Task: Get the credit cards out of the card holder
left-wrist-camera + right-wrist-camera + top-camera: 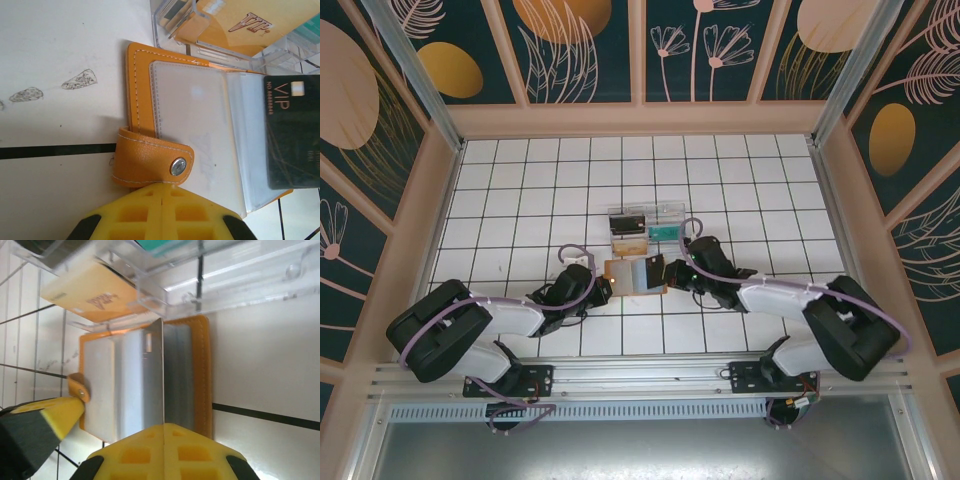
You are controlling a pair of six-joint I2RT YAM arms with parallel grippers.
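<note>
From above, the holder [632, 275] lies open on the tiled counter [520, 180], just in front of a clear tray [655, 213]. The left gripper [604, 291] is at its left edge and the right gripper [670, 274] at its right.

In the left wrist view, the left gripper [162, 205] is fully closed, its tips against the holder's snap strap [150, 162]. I cannot tell whether it pinches the strap. A black card [292, 140] lies over the clear sleeves.

In the right wrist view, the right gripper [163, 445] is closed on that card [154, 385], which stands on edge over the holder [202, 365].
</note>
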